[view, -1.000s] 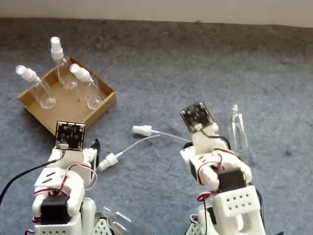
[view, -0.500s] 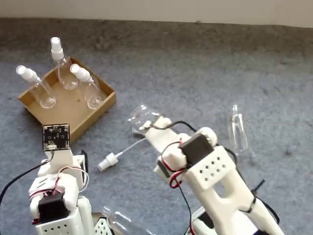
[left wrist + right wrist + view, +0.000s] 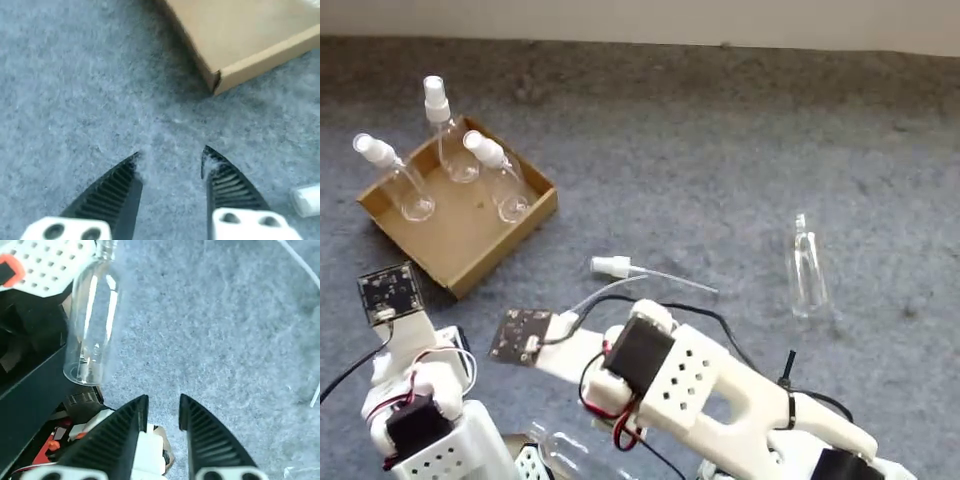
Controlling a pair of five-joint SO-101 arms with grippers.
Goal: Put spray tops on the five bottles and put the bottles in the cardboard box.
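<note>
In the high view, a shallow brown cardboard box (image 3: 460, 220) at ten o'clock holds three capped clear plastic bottles (image 3: 445, 140). A white spray top (image 3: 612, 266) lies at centre and an uncapped clear bottle (image 3: 806, 268) at three o'clock.

In the left wrist view, the left gripper (image 3: 170, 167) is spread apart and empty over grey carpet (image 3: 75, 90), near the box corner.

In the right wrist view, the right gripper (image 3: 162, 412) is slightly apart and empty, near a lying clear bottle (image 3: 95, 325).

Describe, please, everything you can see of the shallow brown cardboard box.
The shallow brown cardboard box is an open-topped square tray with low walls. It lies flat on the grey carpet at the far left, turned cornerwise to the arms. Three clear bottles with white spray tops stand in its far half; its near half is bare. The open left gripper hangs short of its near corner, not touching it.
</note>
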